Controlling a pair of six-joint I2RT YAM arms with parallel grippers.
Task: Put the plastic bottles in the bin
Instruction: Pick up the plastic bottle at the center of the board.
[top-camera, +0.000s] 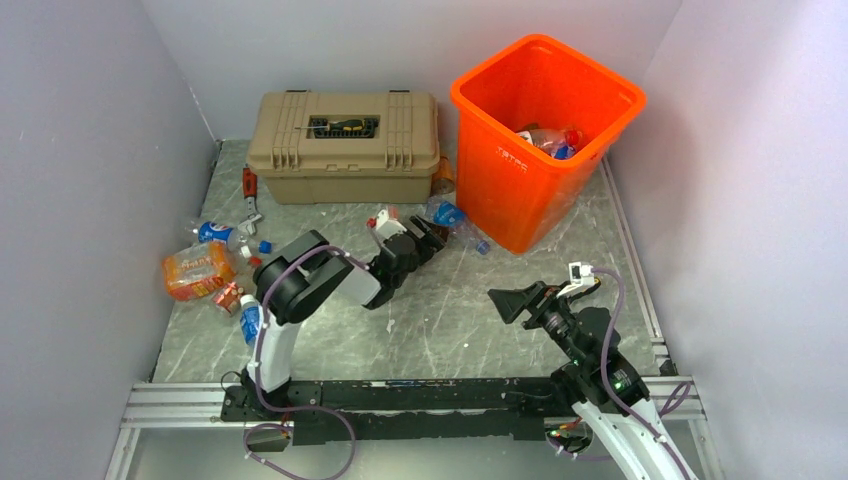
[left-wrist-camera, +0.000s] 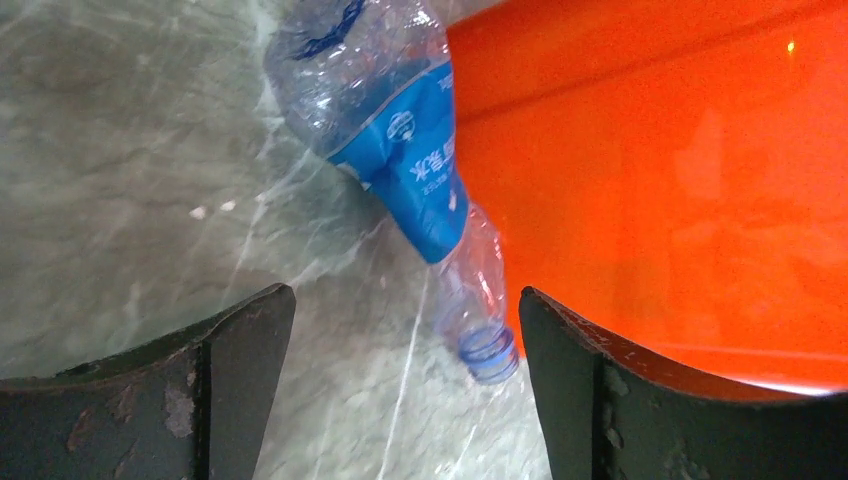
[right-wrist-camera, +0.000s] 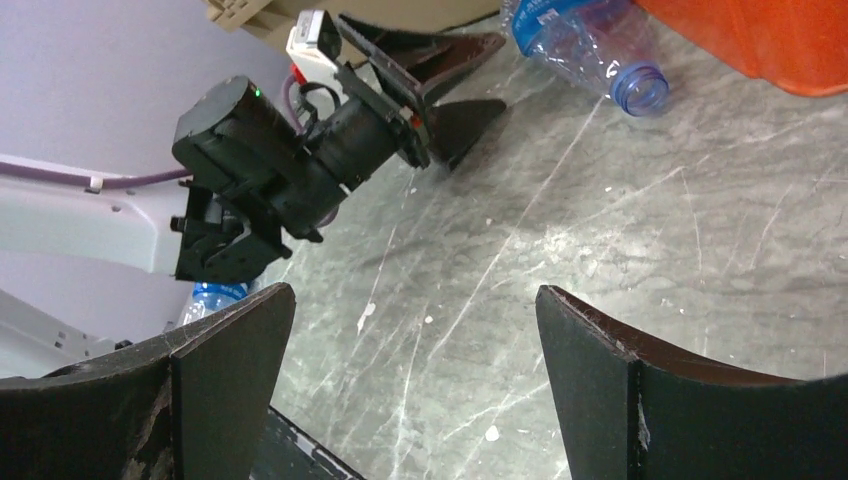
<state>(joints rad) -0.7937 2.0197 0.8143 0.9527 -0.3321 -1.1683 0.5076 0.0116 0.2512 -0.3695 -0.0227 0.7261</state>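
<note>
Lying on the table against the foot of the orange bin, the crushed blue-label bottle fills the upper middle of the left wrist view. Its neck points down the frame toward the right-hand finger. The left gripper has its jaws spread wide and holds nothing. The bottle lies just ahead of it, and the right wrist view shows bare table between the two.

In the top view this bottle sits at centre, between the left gripper and the bin wall, below the tan toolbox. More bottles rest inside the bin at upper right. Others, beside an orange-wrapped packet, lie scattered at the left edge.

The right gripper hangs at lower right, well apart from the bottle, jaws wide and empty.
</note>
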